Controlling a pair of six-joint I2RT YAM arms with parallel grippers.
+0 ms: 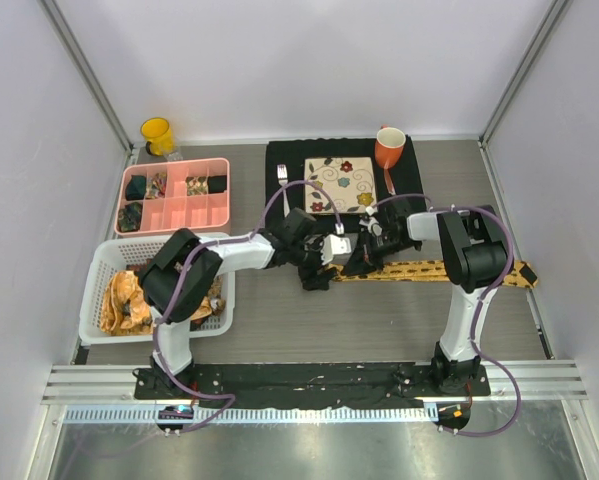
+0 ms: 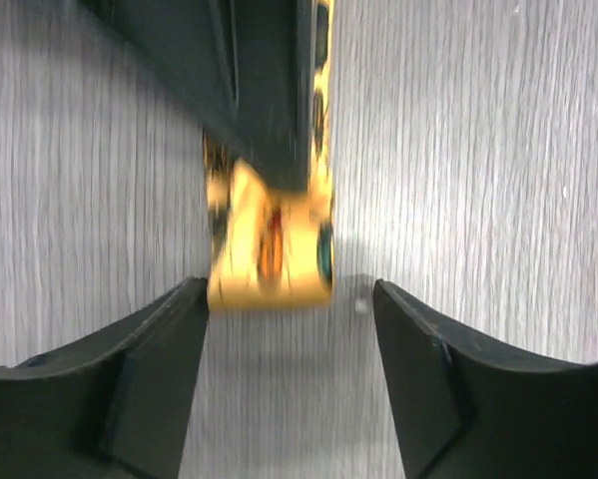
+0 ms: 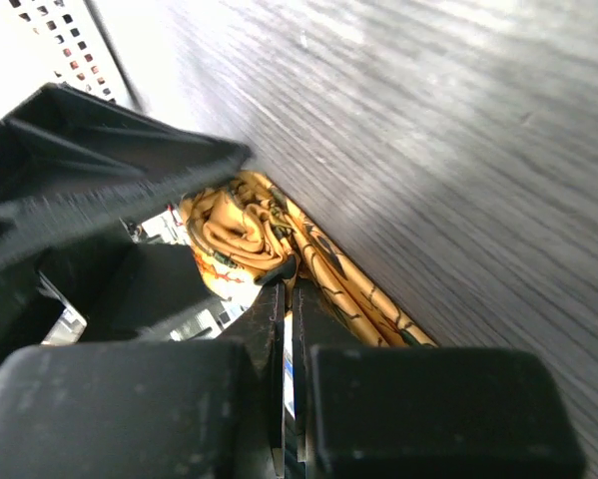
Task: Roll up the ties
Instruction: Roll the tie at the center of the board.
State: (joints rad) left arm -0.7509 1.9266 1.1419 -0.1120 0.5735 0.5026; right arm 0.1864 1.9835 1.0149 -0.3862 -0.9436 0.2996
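Note:
A mustard-yellow tie lies stretched across the table toward the right. Its left end is wound into a small roll. My left gripper sits just left of that roll with its jaws open; the roll lies just beyond the fingertips, not between them. My right gripper comes in from the right. Its fingers are shut, with the tips against the folded tie. Whether fabric is pinched between them does not show. More ties lie bunched in the white basket.
A pink compartment tray stands behind the basket, with a yellow cup at the back left. A black mat behind the grippers carries a flowered plate, a fork and an orange mug.

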